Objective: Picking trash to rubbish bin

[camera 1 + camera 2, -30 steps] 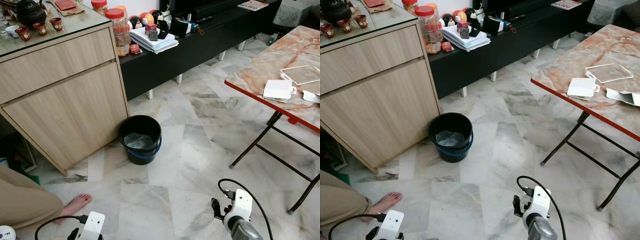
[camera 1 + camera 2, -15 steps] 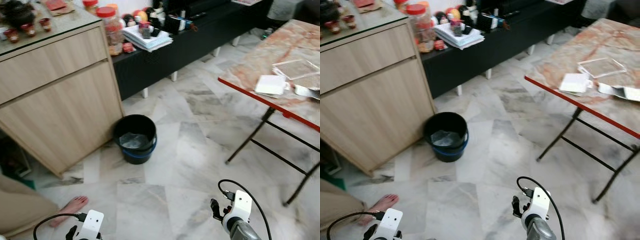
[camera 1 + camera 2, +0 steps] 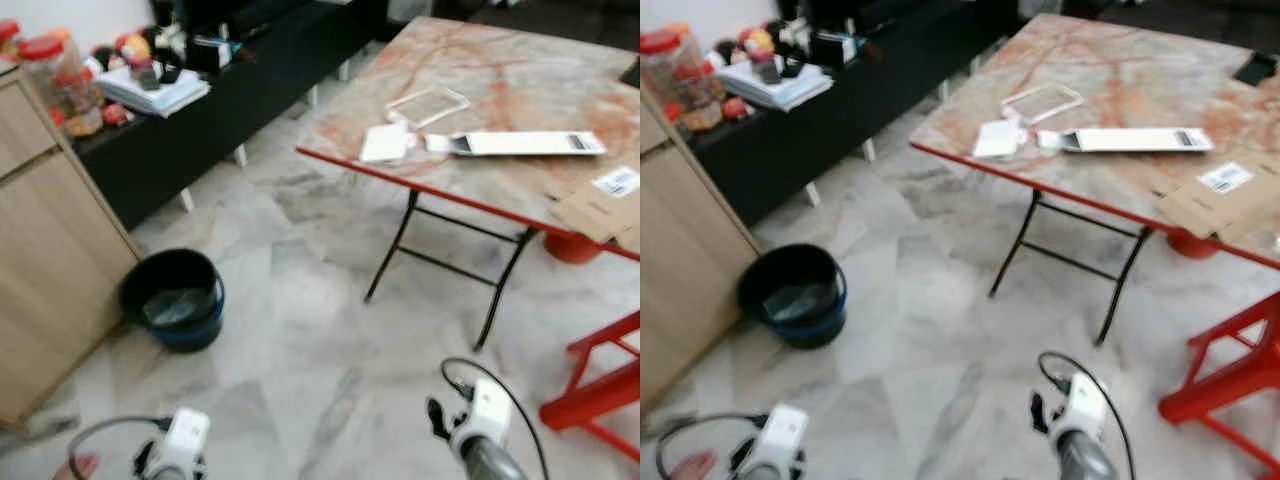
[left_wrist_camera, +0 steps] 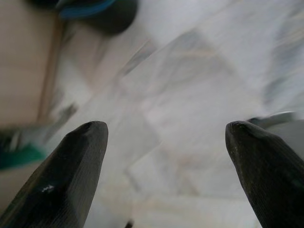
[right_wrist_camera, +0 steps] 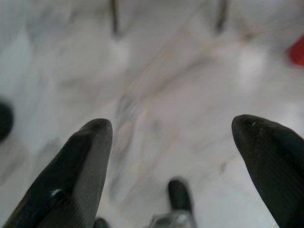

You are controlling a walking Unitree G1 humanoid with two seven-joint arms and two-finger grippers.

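Both arms hang low at the robot's front, wrists pointing down at the marble floor. The left gripper has its two fingers spread wide with nothing between them, and the right gripper is spread the same way, also empty.

One black bin with a blue band stands ahead of the left gripper and off to its left, close beside a wooden cabinet; something pale lies inside it, possibly a liner (the picture is too blurred to be sure).

Ahead of the right gripper stands one folding table with a red edge and black legs. On it I count about five things: a clear tray, a small white packet, a long white box, a flat piece of cardboard bearing a label, and a dark object at the far edge.

A red stool is just right of the right gripper. A person's toes show beside the left wrist.
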